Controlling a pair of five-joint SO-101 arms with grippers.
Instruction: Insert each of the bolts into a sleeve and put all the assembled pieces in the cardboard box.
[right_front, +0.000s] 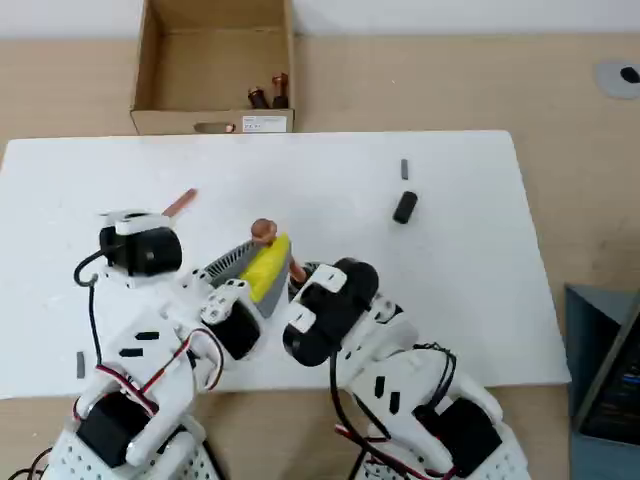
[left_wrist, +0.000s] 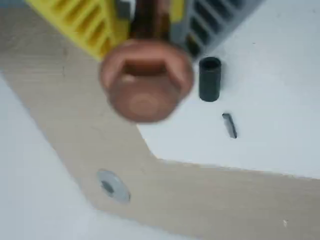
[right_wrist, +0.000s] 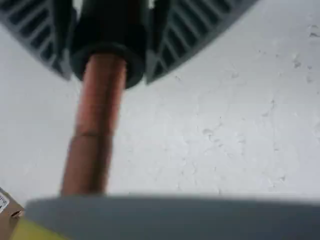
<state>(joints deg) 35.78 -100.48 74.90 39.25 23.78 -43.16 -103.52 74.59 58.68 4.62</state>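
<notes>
My left gripper (right_front: 262, 252), with one yellow and one grey finger, is shut on a copper bolt (left_wrist: 146, 80) just behind its hex head. The bolt's shaft (right_wrist: 95, 135) runs into a black sleeve (right_wrist: 107, 35), and my right gripper (right_wrist: 110, 70) is shut on that sleeve. Both grippers meet near the middle of the white mat (right_front: 450, 300), the right gripper (right_front: 299, 276) just right of the left one. A second copper bolt (right_front: 180, 203) lies loose to the left. A loose black sleeve (right_front: 404, 207) lies to the right. The cardboard box (right_front: 148, 70) at the far edge holds assembled pieces (right_front: 268, 96).
A small grey strip (right_front: 404, 169) lies beyond the loose sleeve (left_wrist: 209, 79), and another strip (right_front: 80, 364) sits near the mat's front left edge. Bare wooden table (right_front: 580, 200) surrounds the mat. A dark object (right_front: 605, 370) stands at the right edge.
</notes>
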